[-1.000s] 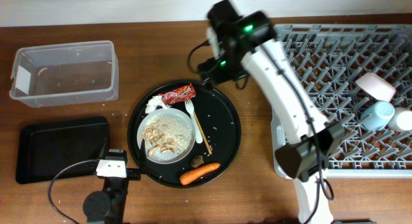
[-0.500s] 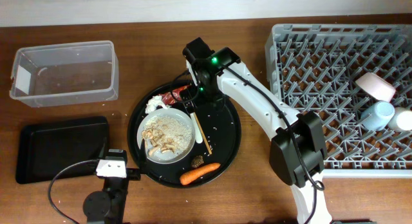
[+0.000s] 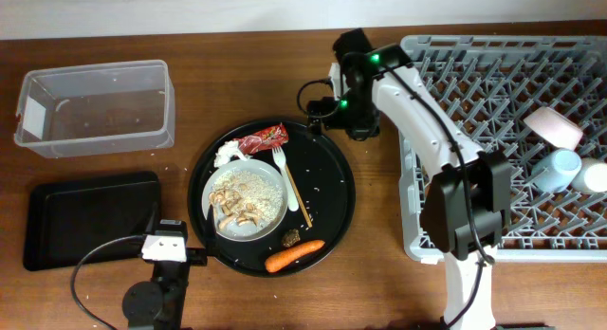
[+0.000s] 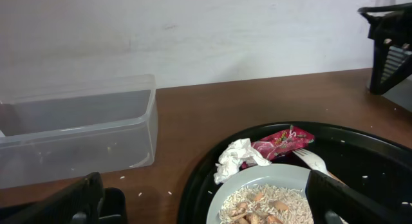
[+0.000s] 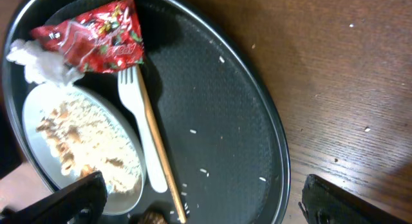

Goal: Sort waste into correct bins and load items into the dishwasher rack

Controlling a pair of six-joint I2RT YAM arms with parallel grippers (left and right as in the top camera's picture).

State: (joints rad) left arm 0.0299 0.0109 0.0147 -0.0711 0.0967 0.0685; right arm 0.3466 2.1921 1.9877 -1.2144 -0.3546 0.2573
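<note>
A round black tray [image 3: 332, 190] holds a plate of rice [image 3: 248, 199], a red wrapper [image 3: 263, 138], a white tissue [image 3: 226, 154], a fork [image 3: 285, 178], chopsticks [image 3: 300, 195], a dark lump [image 3: 290, 238] and a carrot [image 3: 294, 256]. My right gripper [image 3: 315, 107] hovers open over the tray's upper right rim, holding nothing. Its wrist view shows the wrapper [image 5: 90, 37], fork [image 5: 141, 140] and chopsticks [image 5: 158, 153] below. My left gripper [image 4: 209, 211] stands open and empty at the tray's near left edge, facing the plate [image 4: 270, 201] and tissue [image 4: 238, 158].
The clear tub [image 3: 95, 107] sits at the back left, with the flat black tray [image 3: 90, 221] in front of it. At the right, the grey dishwasher rack [image 3: 474, 102] holds a pinkish bowl [image 3: 553, 127], a blue cup [image 3: 560, 167] and a white cup [image 3: 596, 175].
The right arm dipped over the red wrapper, then drew back right to the tray's upper right rim, still open and empty. The left arm and the objects have not moved.
</note>
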